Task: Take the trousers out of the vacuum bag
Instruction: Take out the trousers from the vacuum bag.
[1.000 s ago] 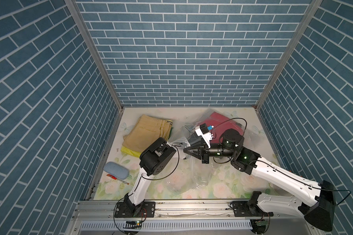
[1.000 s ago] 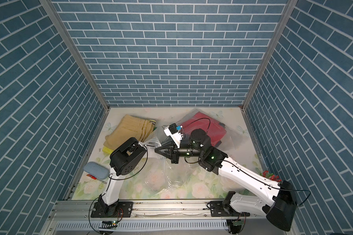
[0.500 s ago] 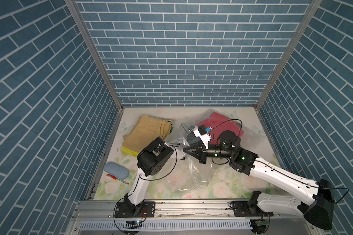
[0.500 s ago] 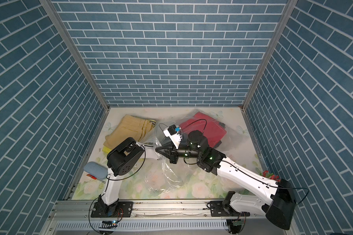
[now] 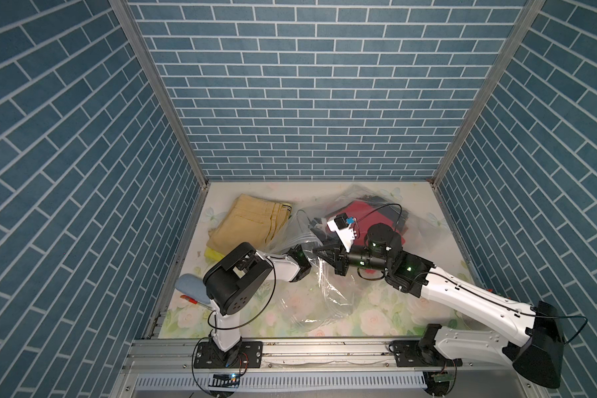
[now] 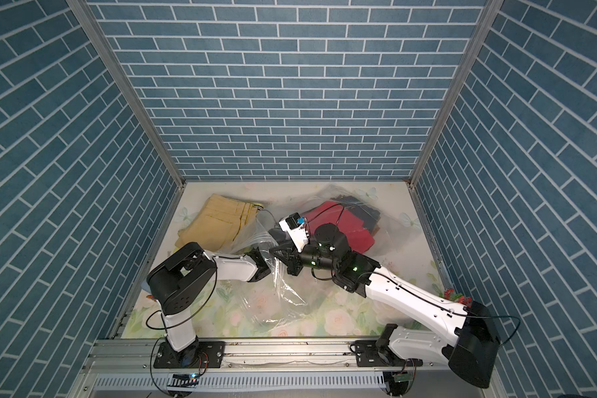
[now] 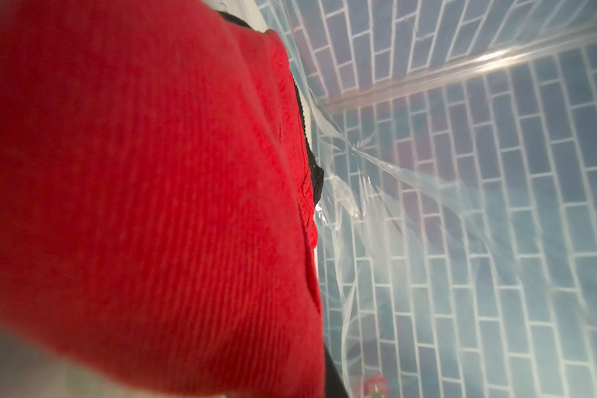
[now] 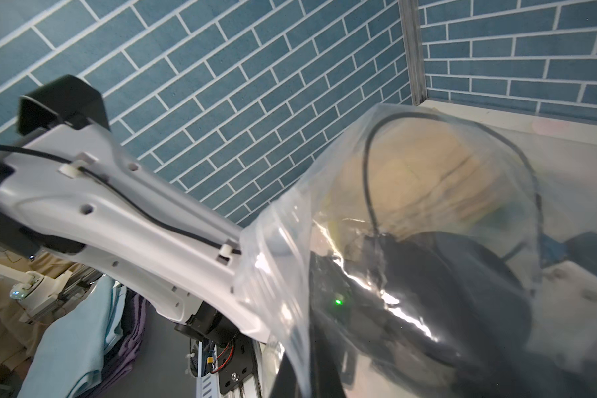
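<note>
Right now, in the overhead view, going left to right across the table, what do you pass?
In a top view: grey-blue pad → ochre trousers → mouth of the vacuum bag → red trousers inside the bag.

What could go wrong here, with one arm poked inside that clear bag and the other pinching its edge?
1. The left arm is buried in the crinkly vacuum bag; pulling back, it might drag the whole bag along instead of just the red trousers.
2. The right claw pinches only thin plastic at the bag's mouth, which could slip free or tear.
3. The two arms meet close together, so they might bump, or catch the loose black cable.
</note>
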Tool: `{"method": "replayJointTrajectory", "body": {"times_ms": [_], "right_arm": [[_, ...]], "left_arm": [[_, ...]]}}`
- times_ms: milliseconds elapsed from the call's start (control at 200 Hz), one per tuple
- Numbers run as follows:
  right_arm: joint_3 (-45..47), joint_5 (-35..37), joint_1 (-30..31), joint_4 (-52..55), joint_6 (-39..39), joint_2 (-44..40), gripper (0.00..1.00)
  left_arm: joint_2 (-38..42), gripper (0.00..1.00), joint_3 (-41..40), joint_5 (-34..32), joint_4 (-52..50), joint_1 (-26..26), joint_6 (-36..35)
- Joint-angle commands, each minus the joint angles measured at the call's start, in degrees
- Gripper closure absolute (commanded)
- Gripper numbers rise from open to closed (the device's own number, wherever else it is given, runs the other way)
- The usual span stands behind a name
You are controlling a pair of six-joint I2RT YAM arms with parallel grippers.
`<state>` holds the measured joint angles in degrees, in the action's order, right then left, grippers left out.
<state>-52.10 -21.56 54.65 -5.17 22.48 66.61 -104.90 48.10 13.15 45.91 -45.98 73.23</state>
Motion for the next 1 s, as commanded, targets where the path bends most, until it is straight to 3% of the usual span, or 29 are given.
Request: {"method": "replayJointTrajectory", "body": {"times_ms": [0,365,620,995], "right_arm": [[0.45,3.52,0.09,1.71,-1.69,0.21,1.00],[2.68,9.80,0.02,6.07,-2.30,-0.95,1.00],[5.68,14.39,0.10,7.49,-1.52,-1.38,1.00],[6.47,16.90,0.06,6.96,0.96,0.29,1.00]], "left_arm": [[6.21,1.00,-3.10,0.15,0.13,-0.81,-3.18],[21.75,1.00,-16.82,-5.32,-7.99,-2.78,-4.76],[33.75,1.00,-20.80,-9.87,-19.59,-5.49,-4.77],[48.36,1.00,-26.64,-18.84,-30.73,-14.26,-2.01]]}}
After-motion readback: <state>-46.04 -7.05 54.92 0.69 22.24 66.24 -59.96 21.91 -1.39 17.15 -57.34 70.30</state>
